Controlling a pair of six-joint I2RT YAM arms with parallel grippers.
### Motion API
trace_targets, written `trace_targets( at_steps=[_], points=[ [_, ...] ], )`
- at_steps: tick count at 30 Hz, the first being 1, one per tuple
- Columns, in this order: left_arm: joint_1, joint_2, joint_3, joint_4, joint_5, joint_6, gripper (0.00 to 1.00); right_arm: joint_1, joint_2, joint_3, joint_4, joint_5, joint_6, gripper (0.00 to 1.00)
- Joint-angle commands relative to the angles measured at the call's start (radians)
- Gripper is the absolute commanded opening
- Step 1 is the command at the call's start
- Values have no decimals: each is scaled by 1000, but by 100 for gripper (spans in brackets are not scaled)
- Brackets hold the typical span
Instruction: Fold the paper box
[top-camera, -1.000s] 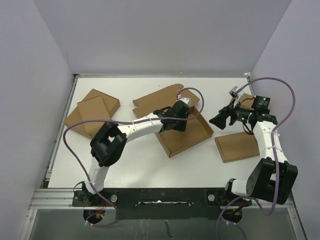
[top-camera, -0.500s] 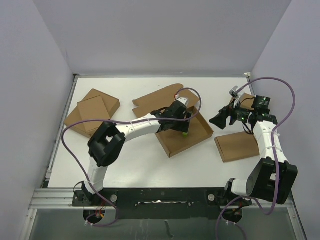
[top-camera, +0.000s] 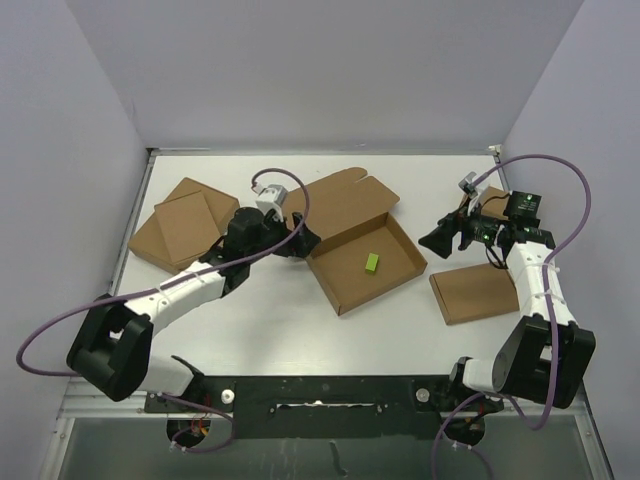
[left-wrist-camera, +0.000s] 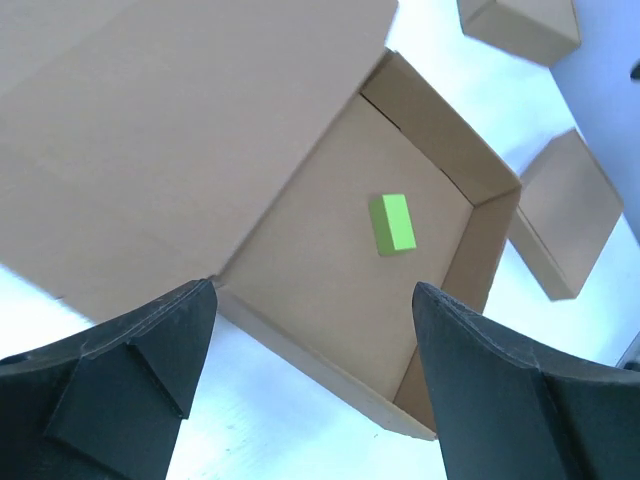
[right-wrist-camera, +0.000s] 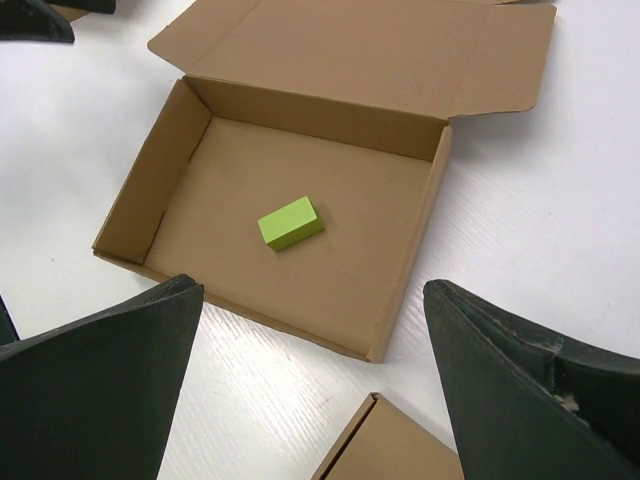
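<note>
The left hand (top-camera: 305, 242) sits left of centre in the top view, its fingers spread wide with nothing between them and touching nothing. In its wrist view (left-wrist-camera: 315, 375) the two dark fingers (left-wrist-camera: 130, 375) frame the near-left corner of the box (left-wrist-camera: 300, 270) from above.

The right hand (top-camera: 437, 242) hangs at the right of the top view, fingers also spread as far as they go and empty. Its wrist view (right-wrist-camera: 315, 390) looks down between them at the box (right-wrist-camera: 330, 180), clear of it.

The box (top-camera: 345, 278) lies on the white worktop (top-camera: 270, 320) at the centre of the top view, between the two hands. Its tray walls stand up on all sides and its lid lies flat open toward the upper left. A small green block (top-camera: 371, 262) rests inside on the tray floor, apart from the walls.

Two flat brown boxes (top-camera: 185, 222) overlap at the left of the frame. Another (top-camera: 472, 292) lies at the right, just beside the right arm.
</note>
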Motion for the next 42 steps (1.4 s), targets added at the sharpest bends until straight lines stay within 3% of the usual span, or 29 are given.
trace_targets(
  at_steps=[1, 4, 11, 16, 19, 22, 30, 38, 42],
  points=[
    [120, -62, -78, 121, 107, -174, 81, -6, 0, -1, 33, -30, 6, 98],
    [190, -68, -130, 120, 111, -286, 83, -7, 1, -1, 33, -30, 6, 98],
    [216, -71, -144, 68, 11, -372, 86, -7, 4, -1, 33, -32, 6, 98],
    [233, 25, -34, -160, -98, -473, 82, -5, 3, -1, 32, -33, 7, 98],
    [239, 79, 17, -215, -140, -506, 76, -6, 3, -1, 32, -32, 7, 98],
    [251, 124, 35, -187, -123, -522, 64, -6, 3, -2, 32, -33, 6, 98],
    [277, 265, 130, -169, -98, -548, 56, -7, 3, -2, 32, -35, 6, 98],
    [286, 384, 212, -137, -75, -576, 33, -4, 7, -4, 33, -37, 8, 98],
    [286, 387, 210, -121, -63, -543, 17, -5, 22, -9, 46, -56, 29, 98]
  ],
)
